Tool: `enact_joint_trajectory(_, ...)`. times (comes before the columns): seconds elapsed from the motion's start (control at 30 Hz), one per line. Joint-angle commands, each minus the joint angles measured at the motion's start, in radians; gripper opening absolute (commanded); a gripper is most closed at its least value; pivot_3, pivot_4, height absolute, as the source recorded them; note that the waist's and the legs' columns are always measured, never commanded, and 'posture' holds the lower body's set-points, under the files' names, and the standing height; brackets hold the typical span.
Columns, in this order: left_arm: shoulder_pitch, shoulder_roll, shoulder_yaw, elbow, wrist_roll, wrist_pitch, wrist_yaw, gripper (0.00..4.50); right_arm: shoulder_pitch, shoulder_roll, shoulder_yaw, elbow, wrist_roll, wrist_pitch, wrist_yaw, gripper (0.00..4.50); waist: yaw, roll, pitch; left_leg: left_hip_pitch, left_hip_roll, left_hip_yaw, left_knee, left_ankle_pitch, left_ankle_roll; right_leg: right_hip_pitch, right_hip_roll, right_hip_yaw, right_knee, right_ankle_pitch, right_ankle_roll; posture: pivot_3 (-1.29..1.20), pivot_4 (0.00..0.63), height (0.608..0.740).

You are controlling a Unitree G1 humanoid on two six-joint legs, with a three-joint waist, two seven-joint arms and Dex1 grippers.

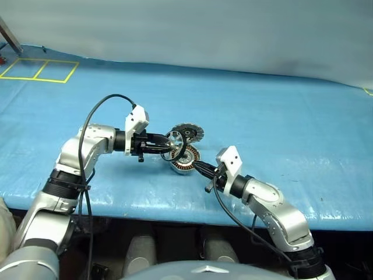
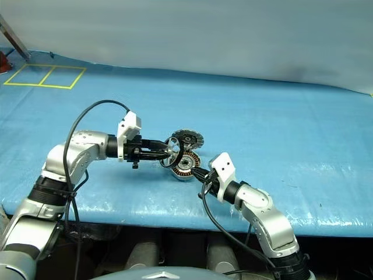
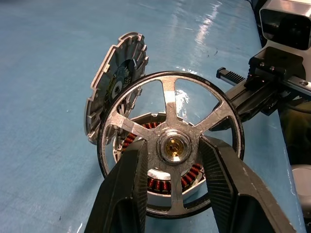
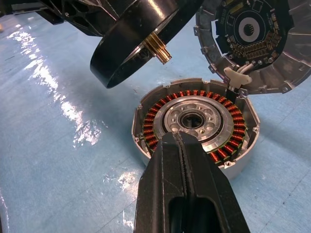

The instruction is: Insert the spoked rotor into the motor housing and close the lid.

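Spoked rotor (image 3: 171,148) up in the air, pinched at its hub by the left gripper (image 1: 169,146), standing on edge, brass shaft tilted down toward the motor housing (image 4: 194,124); right gripper (image 4: 187,145) clenched empty against the housing's rim, lid (image 4: 252,41) tilted upright behind.

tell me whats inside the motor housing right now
The motor housing holds a ring of copper windings around a metal hub with an open centre hole. The right gripper, shut, covers the near windings.

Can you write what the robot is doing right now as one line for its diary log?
left gripper: shut on spoked rotor, held above motor housing | right gripper: shut, at housing rim | lid: open, tilted up | rotor: not yet inserted
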State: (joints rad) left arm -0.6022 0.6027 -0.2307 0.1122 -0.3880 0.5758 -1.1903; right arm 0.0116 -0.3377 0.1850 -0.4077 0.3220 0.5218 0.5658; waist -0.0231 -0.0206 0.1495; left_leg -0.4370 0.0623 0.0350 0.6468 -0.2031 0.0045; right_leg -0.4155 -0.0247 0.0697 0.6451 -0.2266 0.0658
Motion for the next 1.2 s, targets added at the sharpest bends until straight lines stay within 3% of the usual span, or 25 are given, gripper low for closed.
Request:
enact_joint_trajectory(0.03,-0.047,-0.021,-0.017,0.043,0.035,-0.055,-0.031,1.71,0.006,-0.001,-0.013,-0.053,0.005,-0.030,-0.007,0.00,0.000,0.000,0.000,0.000,0.000,0.000,0.000,0.000,0.000,0.000,0.000,0.000,0.000,0.000,0.000,0.00,0.150,0.740)
enact_joint_trajectory(0.93,-0.113,-0.099,-0.084,0.206,0.195,-0.208,-0.092,1.71,0.026,-0.007,-0.020,-0.059,-0.003,-0.047,-0.049,0.00,0.001,0.000,0.000,-0.001,0.000,-0.002,0.002,0.000,0.000,0.001,0.001,0.000,0.001,0.000,0.001,0.00,0.150,0.740)
enact_joint_trajectory(1.1,-0.110,-0.122,-0.059,0.203,0.197,-0.210,-0.042,3.02,0.019,-0.008,-0.019,-0.055,-0.009,-0.050,-0.054,0.00,0.002,0.000,0.000,-0.001,0.000,-0.002,0.002,0.000,0.000,0.001,0.001,0.000,0.002,0.000,0.001,0.00,0.150,0.740)
enact_joint_trajectory(1.2,-0.106,-0.124,-0.049,0.192,0.182,-0.204,-0.045,3.02,0.018,-0.008,-0.018,-0.052,-0.012,-0.053,-0.057,0.00,0.003,0.000,0.000,-0.001,0.000,-0.002,0.002,0.000,0.000,0.001,0.001,0.000,0.002,0.000,0.001,0.00,0.150,0.740)
